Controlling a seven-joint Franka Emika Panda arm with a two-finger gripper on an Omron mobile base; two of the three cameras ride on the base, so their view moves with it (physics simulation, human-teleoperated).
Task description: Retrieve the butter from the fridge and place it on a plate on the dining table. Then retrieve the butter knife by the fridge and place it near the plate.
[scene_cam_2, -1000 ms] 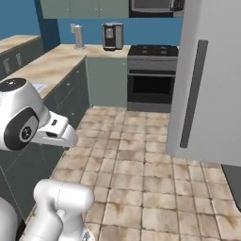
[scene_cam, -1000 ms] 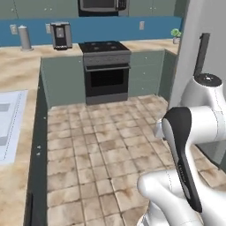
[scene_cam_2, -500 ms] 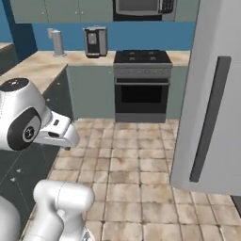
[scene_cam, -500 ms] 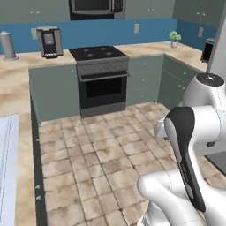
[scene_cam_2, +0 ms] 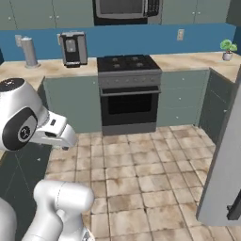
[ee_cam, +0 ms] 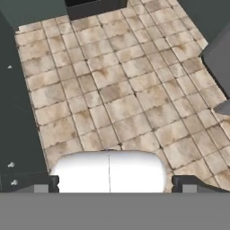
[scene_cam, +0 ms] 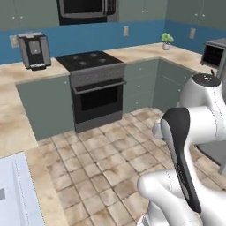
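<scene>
With the jaws spread wide and empty over the tiled floor (ee_cam: 117, 90), the fridge (scene_cam_2: 223, 179) that should hold the butter stands at about three o'clock of the gripper (ee_cam: 115, 184), its tall grey side upright, so the base likely turns rightward.

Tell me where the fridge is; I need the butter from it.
The fridge stands at the right edge of the right base view, its light-grey side beside the tiled floor, right of the oven.
</scene>
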